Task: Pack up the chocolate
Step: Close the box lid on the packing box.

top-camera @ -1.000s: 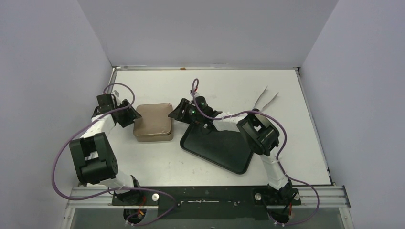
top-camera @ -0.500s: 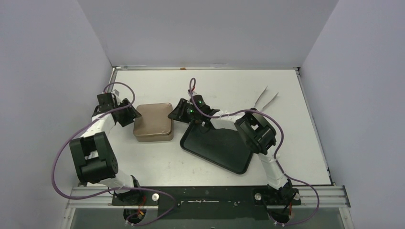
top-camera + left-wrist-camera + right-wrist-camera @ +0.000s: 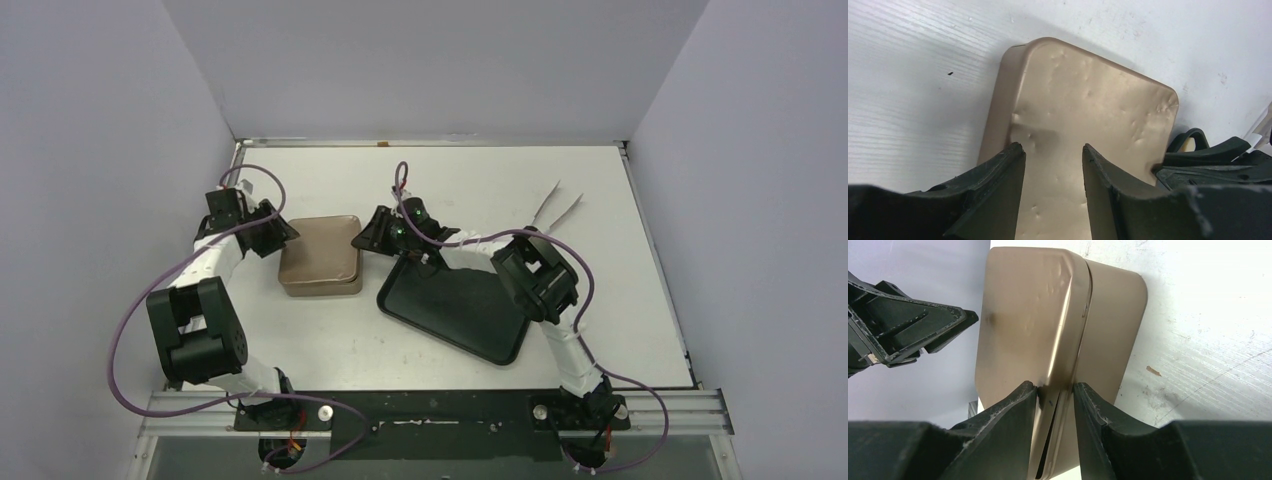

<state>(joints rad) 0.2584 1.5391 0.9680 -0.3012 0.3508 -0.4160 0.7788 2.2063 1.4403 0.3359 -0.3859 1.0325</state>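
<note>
None of the chocolate shows in any view, so its pointing and long axis cannot be read. The only closed container is the gold-brown tin, with its lid on top.

The tin is close to square with rounded corners. Its sides run nearly parallel to the bench edges, turned only slightly. In the right wrist view the lid's rim stands a little off the tin body, with a dark slit between them on that side.

White bench surface shows on the tin's far side and on its near side. Just right of the tin and a little nearer lies a black tray, its far-left corner close to the tin's right side but apart from it. A pair of tweezers lies well to the right of the tin. The left side wall is near, beyond the arm on the tin's left.

The left gripper sits over the tin's left edge. Its jaws are partly apart with only the flat, dimpled lid top showing in the gap, and nothing is gripped.

The right gripper meets the tin's right edge. Its jaws are narrowly spread astride the lid's rim and one finger touches the lid's top. Whether they are actually pinching the rim I cannot tell.
</note>
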